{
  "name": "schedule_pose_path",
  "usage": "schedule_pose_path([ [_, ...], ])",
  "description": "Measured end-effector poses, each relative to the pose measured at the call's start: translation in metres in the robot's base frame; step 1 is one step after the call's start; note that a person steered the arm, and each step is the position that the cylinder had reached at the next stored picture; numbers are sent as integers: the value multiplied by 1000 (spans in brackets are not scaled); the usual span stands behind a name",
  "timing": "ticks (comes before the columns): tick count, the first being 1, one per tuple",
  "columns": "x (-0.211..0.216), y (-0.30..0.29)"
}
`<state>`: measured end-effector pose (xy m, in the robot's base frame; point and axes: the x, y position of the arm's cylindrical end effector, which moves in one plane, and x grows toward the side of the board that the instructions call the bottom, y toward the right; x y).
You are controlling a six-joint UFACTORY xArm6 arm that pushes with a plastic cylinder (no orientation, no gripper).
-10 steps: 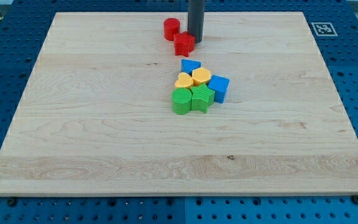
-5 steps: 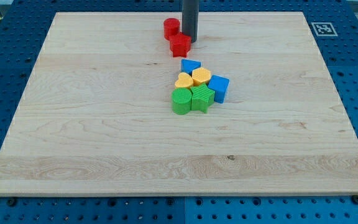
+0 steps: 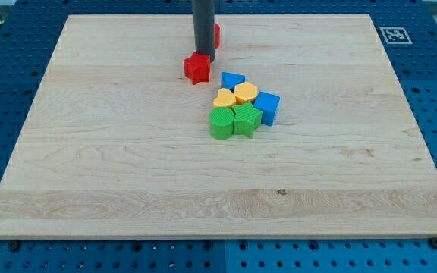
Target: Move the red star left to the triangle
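Observation:
The red star (image 3: 196,68) lies on the wooden board (image 3: 127,152), a little to the view's left and slightly above the blue triangle (image 3: 232,80). My tip (image 3: 204,59) stands right behind the star, at its upper right edge, touching or nearly touching it. A red cylinder (image 3: 215,34) is mostly hidden behind the rod. Below the triangle sits a tight cluster of blocks.
The cluster holds two yellow blocks (image 3: 224,98) (image 3: 246,93), a blue cube (image 3: 267,106), a green cylinder (image 3: 221,123) and a green star-like block (image 3: 246,120). A marker tag (image 3: 394,35) sits at the board's upper right corner.
My tip has moved to the view's left and slightly down, pushing the red star left and down, away from the red cylinder. The cluster has not moved.

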<state>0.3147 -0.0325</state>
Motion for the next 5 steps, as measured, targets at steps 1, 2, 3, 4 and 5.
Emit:
schedule_pose_path([
  [1,14,-14],
  [2,17,-21],
  [3,18,-23],
  [4,19,-45],
  [5,34,-45],
])
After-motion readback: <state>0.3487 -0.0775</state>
